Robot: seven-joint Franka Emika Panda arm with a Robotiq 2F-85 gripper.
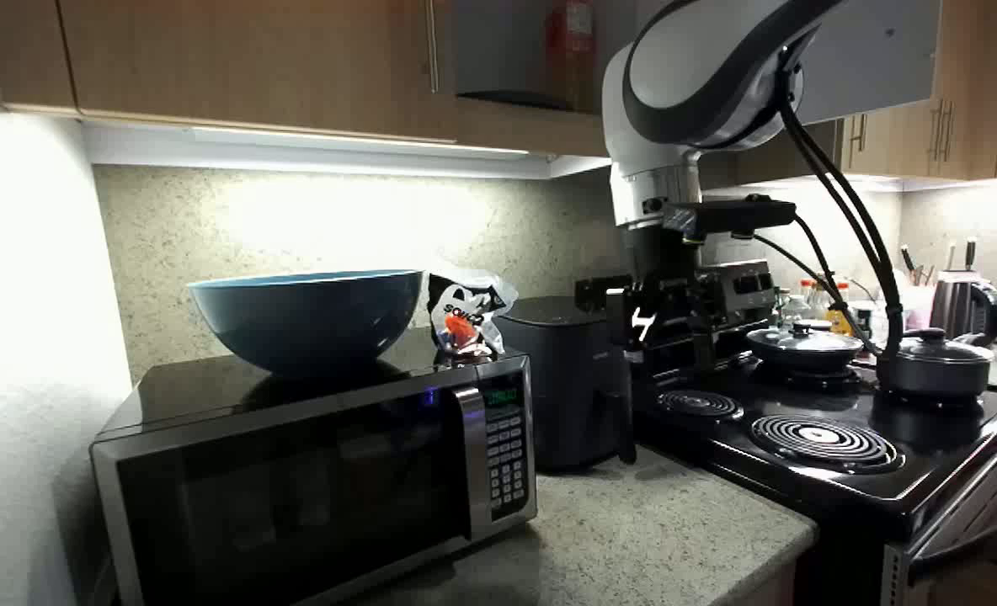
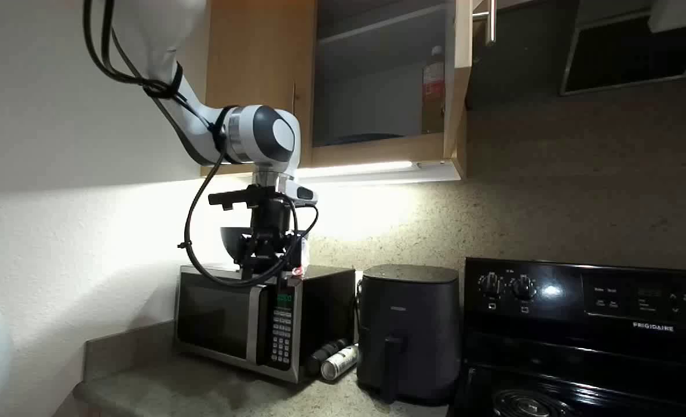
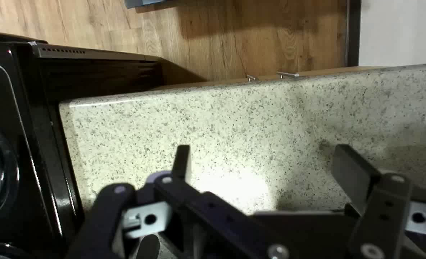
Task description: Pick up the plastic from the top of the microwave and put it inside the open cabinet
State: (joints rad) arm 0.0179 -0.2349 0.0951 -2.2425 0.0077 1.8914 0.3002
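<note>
White plastic [image 1: 465, 307], crumpled and printed in red and dark, stands on top of the microwave [image 1: 296, 497] near the front corner, above the button panel [image 1: 509, 459]. Just beside it sits the blue bowl [image 1: 309, 324]; whether the two touch cannot be told. The gripper [image 3: 267, 167], carried by the white arm [image 1: 705, 80], points downward and is apart from the plastic. Its fingers [image 3: 351, 176] are spread wide, with the speckled counter [image 3: 234, 126] seen below the gap. In an exterior view it covers part of the bowl and leaves a strip of plastic showing past its edge. Above, the door [image 2: 462, 87] of the cabinet [image 2: 378, 150] stands open; a bottle [image 2: 434, 87] with a red label is in the dim interior. Between microwave and stove [image 1: 802, 497] is the black air fryer [image 2: 408, 341], with a pale can [image 2: 340, 362] lying beside it. On the stove are a lidded pan [image 1: 804, 349] and a lidded pot [image 1: 932, 372]. Wooden floor [image 3: 234, 39] shows beyond the counter's edge in the wrist view.
</note>
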